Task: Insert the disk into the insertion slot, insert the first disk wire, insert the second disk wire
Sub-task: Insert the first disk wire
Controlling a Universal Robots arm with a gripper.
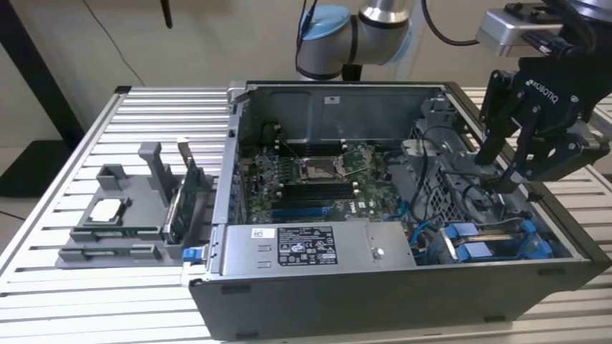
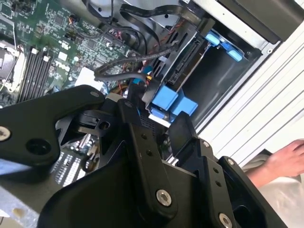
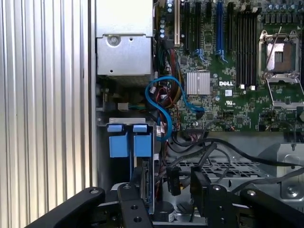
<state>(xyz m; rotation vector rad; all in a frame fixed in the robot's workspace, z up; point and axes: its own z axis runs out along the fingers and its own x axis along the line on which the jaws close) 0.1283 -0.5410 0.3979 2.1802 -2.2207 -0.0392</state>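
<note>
Claw pointing downward, wrist not tilted

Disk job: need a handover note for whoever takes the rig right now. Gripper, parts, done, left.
Gripper: above the open case over the drive cage, at the exterior view's right; grip state cannot be told.
Disk: in its blue frame, looks seated in the insertion slot.
Wires: first black connector and second black connector hang beside the disk in the first wrist view; neither looks plugged in.
Done: disk insertion, apparently.
Left: both disk wires.
Note: a person's hand is near the rig in the second wrist view.
</note>
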